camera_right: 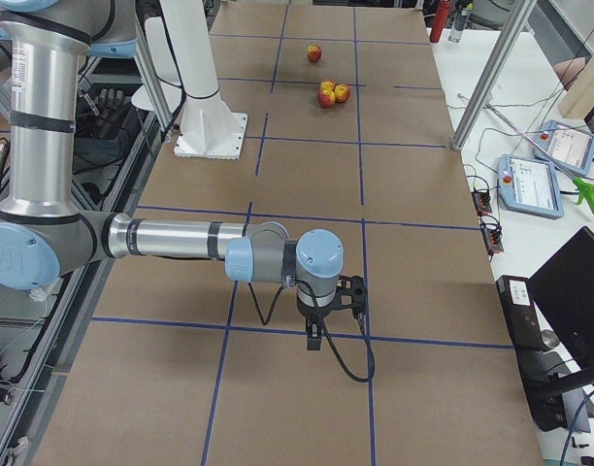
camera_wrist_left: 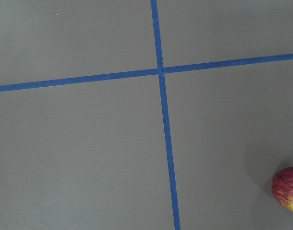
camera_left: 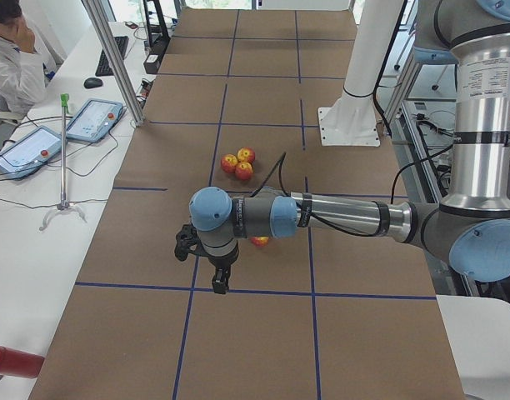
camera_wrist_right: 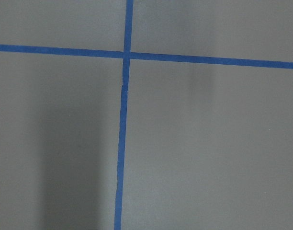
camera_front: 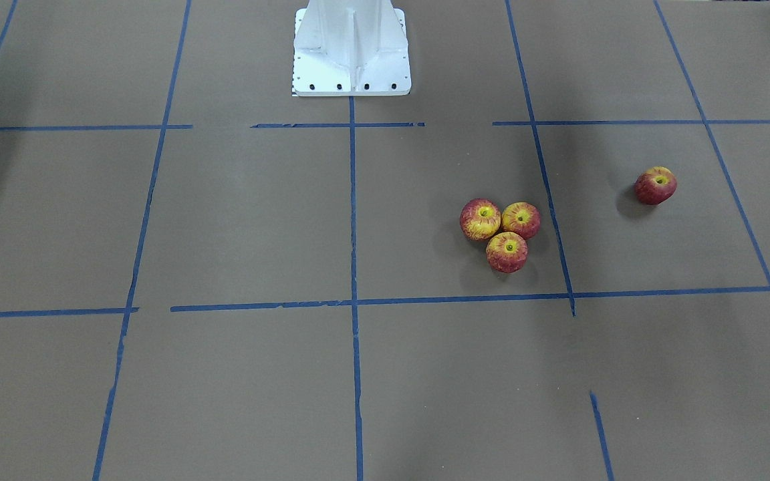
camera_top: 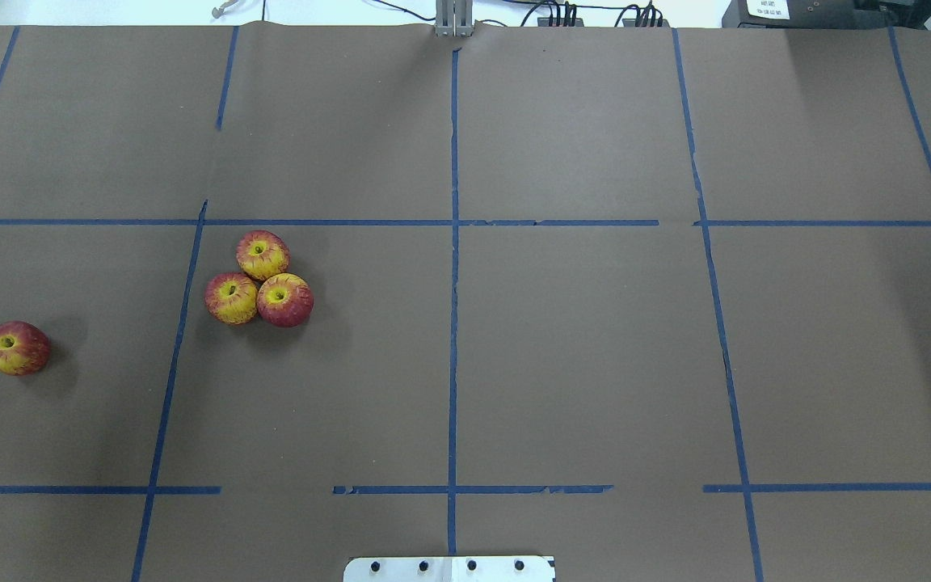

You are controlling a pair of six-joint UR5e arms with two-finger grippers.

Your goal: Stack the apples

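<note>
Closest to me at the table's left end, the robot's silver and pale blue left arm (camera_left: 347,217) reaches out level above the table. Its black left gripper (camera_left: 205,250) points down, and I cannot tell whether its fingers are spread or closed. A small, round, darker red apple (camera_top: 16,347) peeks out from behind that wrist. It sits alone on the brown paper-covered table (camera_top: 579,356), far toward the robot's left, and the left wrist camera catches only its edge at the lower right, near a crossing of blue tape lines (camera_top: 453,323). Across one tape line from it, well apart, three small round red apples with yellow streaks (camera_top: 263,255) huddle in a triangle. Each touches the other two, their yellow-green stem dimples face up, and all three rest on the paper with none on top of another. A white pedestal base (camera_front: 351,47) stands at the robot's edge of the table. At the far end, the right arm (camera_right: 171,238) stretches low, with its black right gripper (camera_right: 336,296) pointing down above a tape line, a long way from every apple. I cannot tell how wide that gripper stands either.
</note>
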